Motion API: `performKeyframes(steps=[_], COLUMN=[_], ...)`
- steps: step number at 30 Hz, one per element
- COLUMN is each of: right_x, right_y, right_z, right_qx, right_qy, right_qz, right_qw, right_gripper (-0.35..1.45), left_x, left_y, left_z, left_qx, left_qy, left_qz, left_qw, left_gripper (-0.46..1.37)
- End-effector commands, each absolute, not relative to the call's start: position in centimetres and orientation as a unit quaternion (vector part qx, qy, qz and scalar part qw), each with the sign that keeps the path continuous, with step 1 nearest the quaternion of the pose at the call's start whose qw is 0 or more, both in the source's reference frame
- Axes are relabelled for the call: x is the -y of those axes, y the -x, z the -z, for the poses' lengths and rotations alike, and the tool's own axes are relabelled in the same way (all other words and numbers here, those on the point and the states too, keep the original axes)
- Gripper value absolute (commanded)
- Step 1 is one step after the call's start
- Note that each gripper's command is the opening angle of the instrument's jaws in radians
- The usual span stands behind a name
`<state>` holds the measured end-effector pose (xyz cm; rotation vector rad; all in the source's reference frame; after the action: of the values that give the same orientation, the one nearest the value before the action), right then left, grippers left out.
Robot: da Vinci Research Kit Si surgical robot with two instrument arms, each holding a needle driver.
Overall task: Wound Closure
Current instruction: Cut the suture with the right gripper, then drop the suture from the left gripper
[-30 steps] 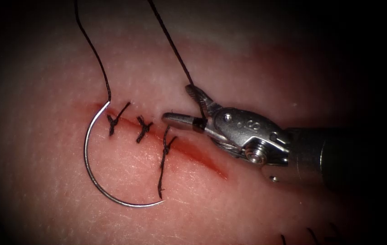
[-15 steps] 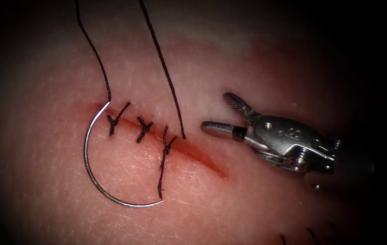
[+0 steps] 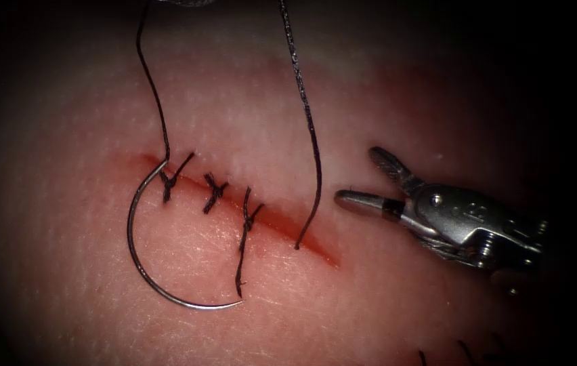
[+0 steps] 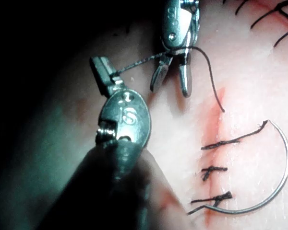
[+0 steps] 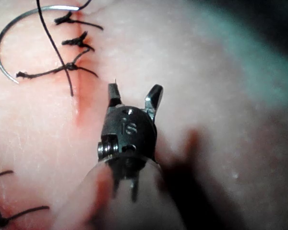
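Observation:
The curved needle [image 3: 141,268] lies flat on the tissue [image 3: 383,298] left of the cut [image 3: 315,247], held by neither tool; its thread [image 3: 156,102] climbs from its blunt end. A second strand [image 3: 309,129] hangs down to a free end over the cut. My right tool [image 3: 356,175] stands open right of the cut, holding nothing, as the right wrist view confirms [image 5: 134,91]. In the left wrist view my left tool [image 4: 100,67] is shut on that hanging strand [image 4: 139,61], above the tissue. Three knotted stitches [image 3: 214,192] cross the cut; the third keeps a long tail [image 3: 240,264].
Red fluid [image 3: 282,224] lines the unstitched stretch of the cut. More dark stitches [image 3: 461,351] of another row sit at the near right edge of the tissue, also seen as stitches [image 5: 9,213] in the right wrist view.
The strand that lay between the right tool's jaws now hangs with a free end, parted from the third knot, and has swung right. The right tool has drawn back to the right.

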<state>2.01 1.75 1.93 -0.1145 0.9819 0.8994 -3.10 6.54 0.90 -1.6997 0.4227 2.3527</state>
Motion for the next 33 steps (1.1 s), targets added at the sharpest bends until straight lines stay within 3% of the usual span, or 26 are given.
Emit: performKeyframes(steps=[1, 9, 24, 33], right_x=[-1.7, -1.7, -1.7, -1.9], right_y=[-2.00, -1.89, -1.17, -0.72], right_z=[-1.9, -1.9, -1.6, -1.2], right_qx=[-0.454, -0.452, -0.397, -0.353], right_qy=[0.055, 0.061, 0.102, 0.135], right_qz=[-0.418, -0.418, -0.446, -0.438], right_qw=[0.785, 0.786, 0.796, 0.816], right_gripper=[1.20, 1.19, 1.18, 1.18], left_x=[-6.5, -6.2, -5.6, -5.3], left_y=[3.18, 3.96, 4.26, 4.74], left_z=[-0.9, -1.5, -2.4, -3.0], left_qx=[-0.138, -0.108, -0.046, -0.007], left_qy=[0.578, 0.589, 0.599, 0.606], left_qz=[-0.798, -0.795, -0.791, -0.786], left_qw=[0.103, 0.093, 0.117, 0.125], left_gripper=[-0.35, -0.35, -0.35, -0.35])
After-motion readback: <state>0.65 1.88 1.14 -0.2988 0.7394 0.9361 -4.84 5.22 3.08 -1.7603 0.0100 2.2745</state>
